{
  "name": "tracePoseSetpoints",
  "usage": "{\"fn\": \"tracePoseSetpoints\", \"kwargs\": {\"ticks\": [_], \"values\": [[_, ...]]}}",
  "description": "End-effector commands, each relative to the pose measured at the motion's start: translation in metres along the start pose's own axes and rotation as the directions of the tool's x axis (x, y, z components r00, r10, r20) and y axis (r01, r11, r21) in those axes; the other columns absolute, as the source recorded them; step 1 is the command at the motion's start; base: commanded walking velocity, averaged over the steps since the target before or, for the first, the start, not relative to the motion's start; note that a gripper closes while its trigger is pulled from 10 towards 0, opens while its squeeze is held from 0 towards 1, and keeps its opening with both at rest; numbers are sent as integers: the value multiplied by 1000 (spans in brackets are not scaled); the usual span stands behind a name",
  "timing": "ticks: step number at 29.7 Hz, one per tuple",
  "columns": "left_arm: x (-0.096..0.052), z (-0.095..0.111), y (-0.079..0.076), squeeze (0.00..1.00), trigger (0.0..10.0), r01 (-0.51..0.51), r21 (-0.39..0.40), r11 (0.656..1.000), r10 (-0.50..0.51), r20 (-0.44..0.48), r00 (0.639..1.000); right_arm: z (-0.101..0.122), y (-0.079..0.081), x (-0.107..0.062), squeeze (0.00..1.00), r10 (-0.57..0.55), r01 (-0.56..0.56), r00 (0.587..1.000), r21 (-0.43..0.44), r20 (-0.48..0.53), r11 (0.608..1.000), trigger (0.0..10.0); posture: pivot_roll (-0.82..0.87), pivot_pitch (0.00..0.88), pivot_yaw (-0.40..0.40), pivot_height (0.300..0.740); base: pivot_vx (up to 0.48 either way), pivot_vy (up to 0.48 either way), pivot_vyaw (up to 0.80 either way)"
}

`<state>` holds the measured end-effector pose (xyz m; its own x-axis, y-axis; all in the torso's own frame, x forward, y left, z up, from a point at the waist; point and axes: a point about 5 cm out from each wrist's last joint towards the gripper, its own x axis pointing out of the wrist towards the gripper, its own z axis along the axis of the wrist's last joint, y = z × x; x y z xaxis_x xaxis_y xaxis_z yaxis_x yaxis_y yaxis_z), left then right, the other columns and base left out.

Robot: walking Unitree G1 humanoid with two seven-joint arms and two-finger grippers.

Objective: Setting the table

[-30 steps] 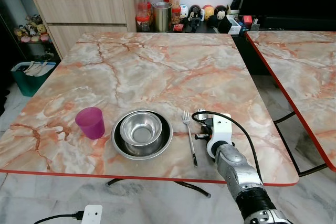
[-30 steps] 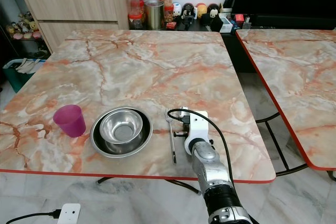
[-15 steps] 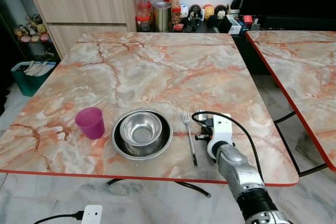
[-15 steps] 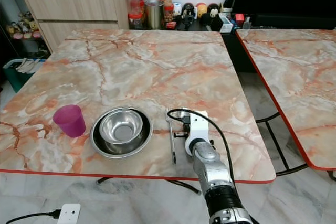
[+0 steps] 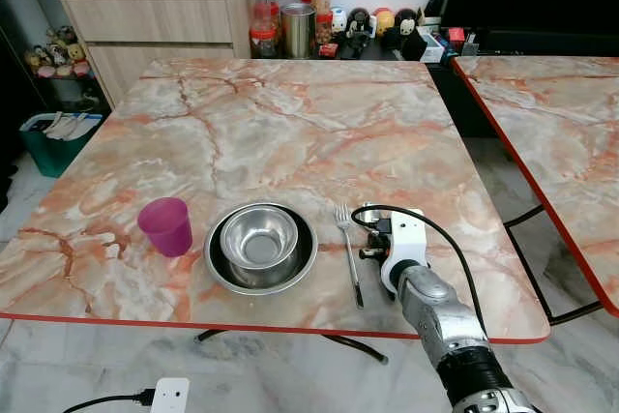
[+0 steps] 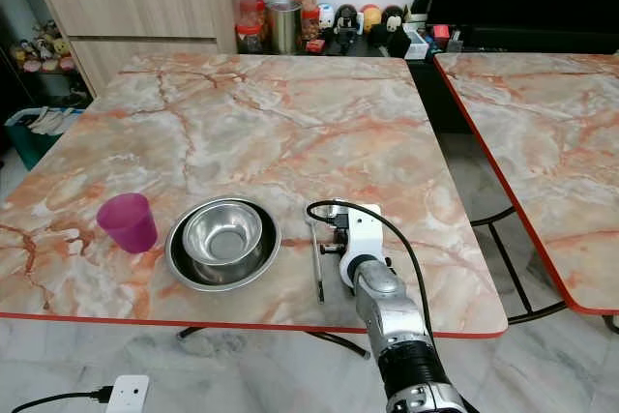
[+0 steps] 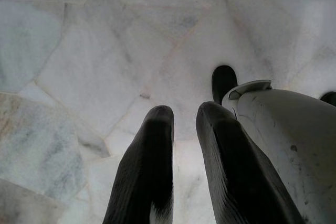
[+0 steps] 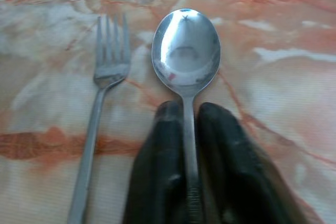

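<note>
One wide square table of orange-veined marble with a red edge takes up most of the head views, and a second table of the same marble stands apart at its three o'clock. On the near part of the first table, a round stainless steel bowl sits nested inside a wider shallow steel dish. At the dish's nine o'clock, just beside it but apart, stands a translucent magenta plastic cup, upright. At the dish's three o'clock lies a slim steel fork, tines pointing to twelve o'clock. Just beyond the fork, again toward three o'clock, the right gripper rests low over the tabletop, its two black fingers pressed narrow against the handle of a shiny steel spoon. That handle runs straight between the jaws; the bowl of the spoon juts out past the fingertips, level with the fork's tines and apart from them. Beside a pale robot leg, the left gripper hangs over pale marble floor tiles, fingers near together with a slim gap between them, holding nothing.
</note>
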<state>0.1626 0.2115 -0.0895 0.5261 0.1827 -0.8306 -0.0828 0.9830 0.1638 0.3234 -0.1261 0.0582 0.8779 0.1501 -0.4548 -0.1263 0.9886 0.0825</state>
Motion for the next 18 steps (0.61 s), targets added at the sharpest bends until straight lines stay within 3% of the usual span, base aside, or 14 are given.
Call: {"fn": "tracePoseSetpoints", "kwargs": {"ticks": [1, 10, 13, 14, 15, 18], "values": [[-1, -4, 0, 0, 10000, -1, -9, 1000, 1, -14, 1000, -1, -2, 0, 898, -8, 8, 1000, -11, -17, 1000, 10000, 50, 45, -18, 740, 0, 0, 0], [-1, -5, -1, 0, 10000, 8, -15, 1000, -8, -16, 1000, -3, -3, 0, 886, -9, 8, 1000, -12, -19, 1000, 10000, 50, 45, -19, 740, 0, 0, 0], [-1, -5, -2, 0, 10000, 11, -17, 1000, -12, -16, 1000, -2, -5, 0, 804, -14, 13, 1000, -14, -18, 1000, 10000, 50, 45, -19, 740, 0, 0, 0], [-1, -5, -2, 0, 10000, 12, -17, 1000, -13, -16, 1000, -2, -6, 0, 294, -20, 20, 1000, -15, -16, 1000, 10000, 50, 45, -19, 740, 0, 0, 0], [-1, -4, -2, 0, 10000, 13, -18, 1000, -13, -15, 1000, -1, -7, -1, 0, -29, 29, 1000, -15, -12, 999, 10000, 51, 44, -19, 740, 0, 0, 0], [-1, -4, -2, 0, 10000, 14, -19, 1000, -14, -15, 1000, 0, -10, -1, 0, -42, 42, 999, -21, -4, 999, 10000, 51, 44, -19, 740, 0, 0, 0]]}}
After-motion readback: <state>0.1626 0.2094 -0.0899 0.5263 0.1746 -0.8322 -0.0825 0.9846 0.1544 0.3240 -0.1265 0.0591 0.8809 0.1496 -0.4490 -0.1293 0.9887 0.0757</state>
